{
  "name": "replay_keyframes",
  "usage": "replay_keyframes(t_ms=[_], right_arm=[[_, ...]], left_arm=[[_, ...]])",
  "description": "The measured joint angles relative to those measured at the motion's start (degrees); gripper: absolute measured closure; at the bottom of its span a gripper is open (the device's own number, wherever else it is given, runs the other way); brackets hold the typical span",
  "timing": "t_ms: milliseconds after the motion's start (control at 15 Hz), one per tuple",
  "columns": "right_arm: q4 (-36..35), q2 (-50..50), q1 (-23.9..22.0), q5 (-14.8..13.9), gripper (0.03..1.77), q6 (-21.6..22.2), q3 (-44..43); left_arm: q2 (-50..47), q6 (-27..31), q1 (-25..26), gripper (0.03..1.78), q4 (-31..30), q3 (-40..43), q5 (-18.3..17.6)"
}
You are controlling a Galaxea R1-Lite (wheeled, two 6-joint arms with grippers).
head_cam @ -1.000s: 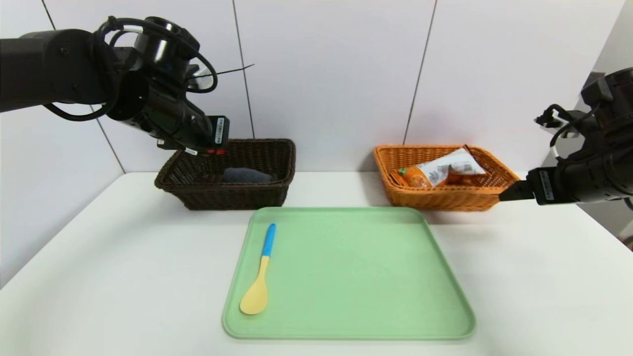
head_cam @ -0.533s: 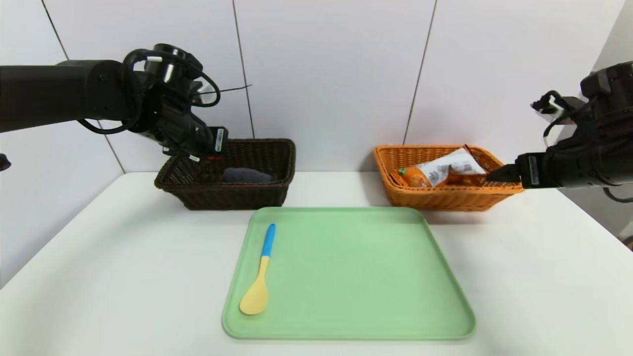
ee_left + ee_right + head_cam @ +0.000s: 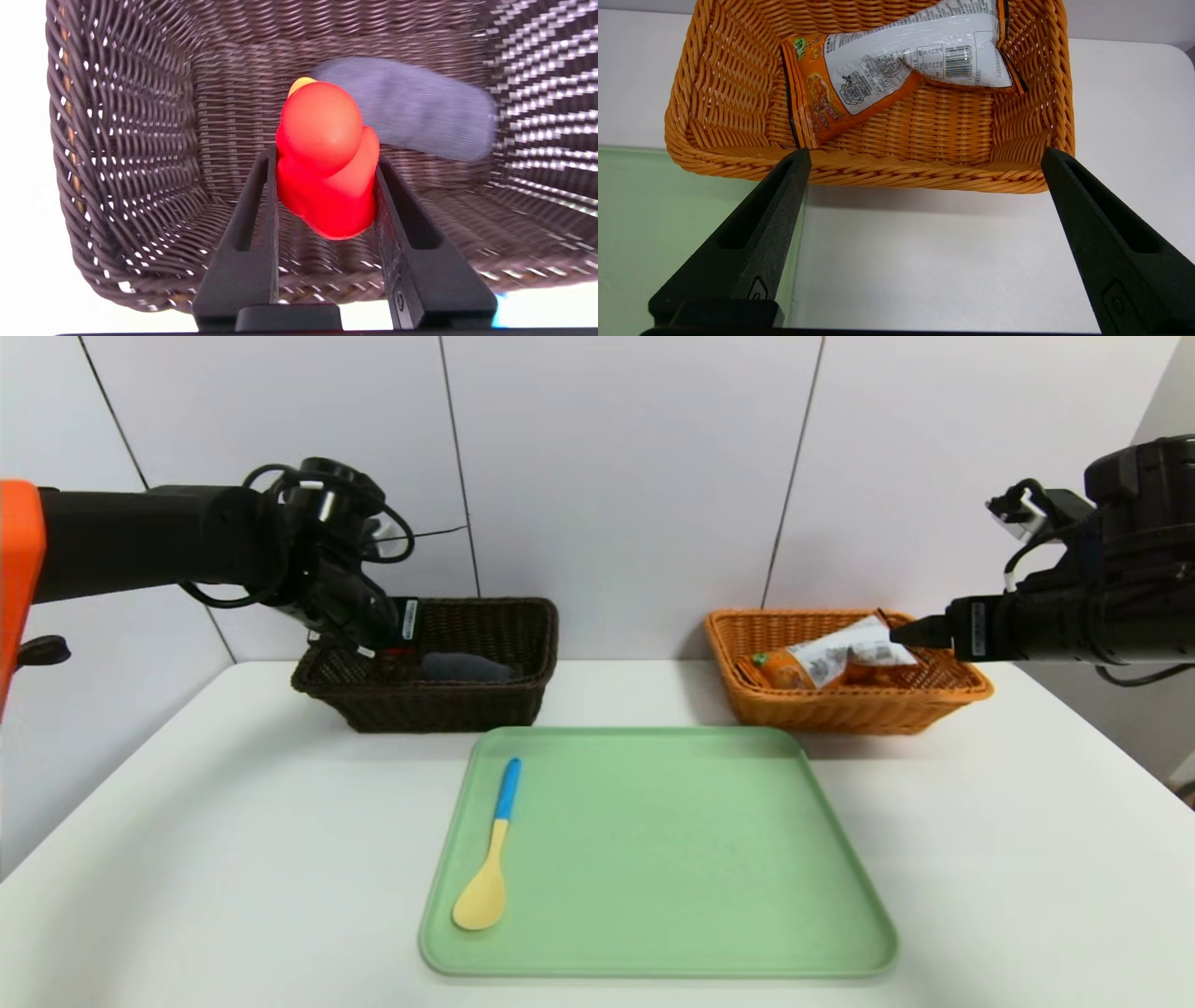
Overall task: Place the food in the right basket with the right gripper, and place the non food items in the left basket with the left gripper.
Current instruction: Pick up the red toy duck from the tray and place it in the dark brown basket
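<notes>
Red toy (image 3: pixel 327 158) clamped between fingers of left tool (image 3: pixel 327 186) over dark basket (image 3: pixel 70 140), grey cloth item (image 3: pixel 411 107) lying inside, right wrist view showing right tool (image 3: pixel 924 156) spread apart near orange basket (image 3: pixel 924 172), snack bag (image 3: pixel 887 65) within, head view showing spoon (image 3: pixel 490 868) on green tray (image 3: pixel 672 859).

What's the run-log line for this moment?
left claw: gripping red toy over dark basket | right claw: open, empty | spoon: on tray
</notes>
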Motion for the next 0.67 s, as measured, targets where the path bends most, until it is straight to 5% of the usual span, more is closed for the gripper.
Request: replay_keyframes(t_ms=[667], right_arm=[[0.0, -0.5, 0.1, -0.3, 0.10, -0.1, 1.2]], left_arm=[[5.5, -0.1, 1.1, 1.21, -3.9, -1.2, -0.1]])
